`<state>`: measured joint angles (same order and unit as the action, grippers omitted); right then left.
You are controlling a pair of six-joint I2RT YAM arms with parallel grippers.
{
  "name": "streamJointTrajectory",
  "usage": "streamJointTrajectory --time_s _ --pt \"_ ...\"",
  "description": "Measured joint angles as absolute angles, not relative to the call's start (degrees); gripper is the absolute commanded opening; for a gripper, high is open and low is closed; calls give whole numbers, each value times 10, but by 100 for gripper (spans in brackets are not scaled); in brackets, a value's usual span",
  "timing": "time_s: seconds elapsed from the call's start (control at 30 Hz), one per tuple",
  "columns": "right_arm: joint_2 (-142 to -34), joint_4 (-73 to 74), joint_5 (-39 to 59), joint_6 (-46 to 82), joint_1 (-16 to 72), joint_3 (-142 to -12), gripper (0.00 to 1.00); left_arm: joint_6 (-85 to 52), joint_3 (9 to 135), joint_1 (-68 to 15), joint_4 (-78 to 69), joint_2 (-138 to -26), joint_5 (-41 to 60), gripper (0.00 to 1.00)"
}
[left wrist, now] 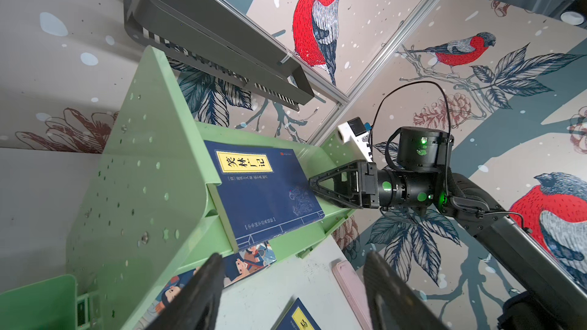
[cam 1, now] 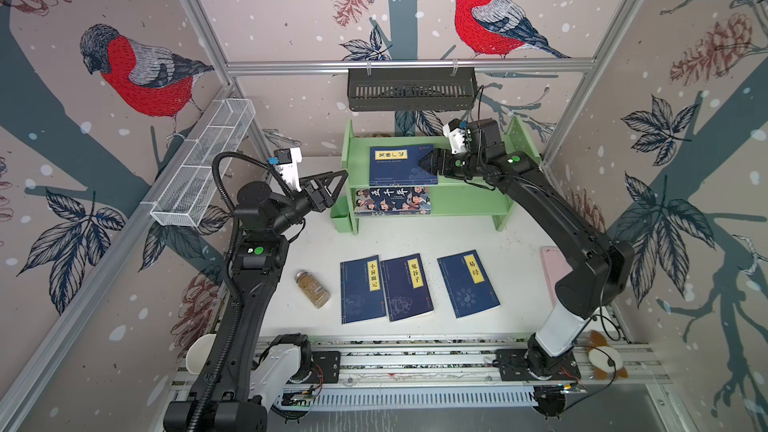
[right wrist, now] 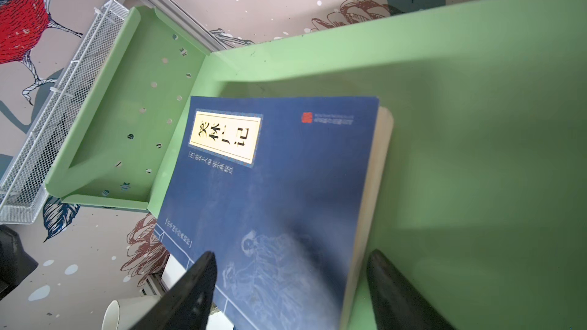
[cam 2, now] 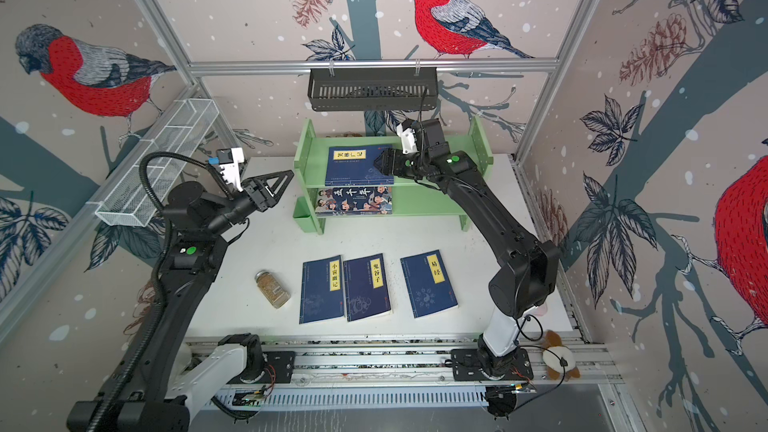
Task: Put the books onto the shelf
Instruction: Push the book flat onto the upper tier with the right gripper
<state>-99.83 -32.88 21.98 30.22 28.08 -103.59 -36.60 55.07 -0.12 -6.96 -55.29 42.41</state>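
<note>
Right gripper point(cam 1: 424, 163) agape at book point(cam 1: 398, 167) edge

Random clutter near me: spice jar point(cam 1: 312, 289) lying on its side on the table point(cam 1: 415, 243), pink phone-looking thing point(cam 1: 555, 268) at the right edge, black slotted basket point(cam 1: 411, 91) hung out back, white mesh basket point(cam 1: 203, 164) left.
</note>
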Motion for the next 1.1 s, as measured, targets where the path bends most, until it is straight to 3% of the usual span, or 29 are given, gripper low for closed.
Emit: streamJointTrajectory --time_s 0.57,1.1 --pt "-1016 -298 241 319 302 -1043 80 -197 505 -1 5 -523 343 67" --pt "-1039 -298 245 320 315 -1069 82 -165 469 -1 24 -498 315 66"
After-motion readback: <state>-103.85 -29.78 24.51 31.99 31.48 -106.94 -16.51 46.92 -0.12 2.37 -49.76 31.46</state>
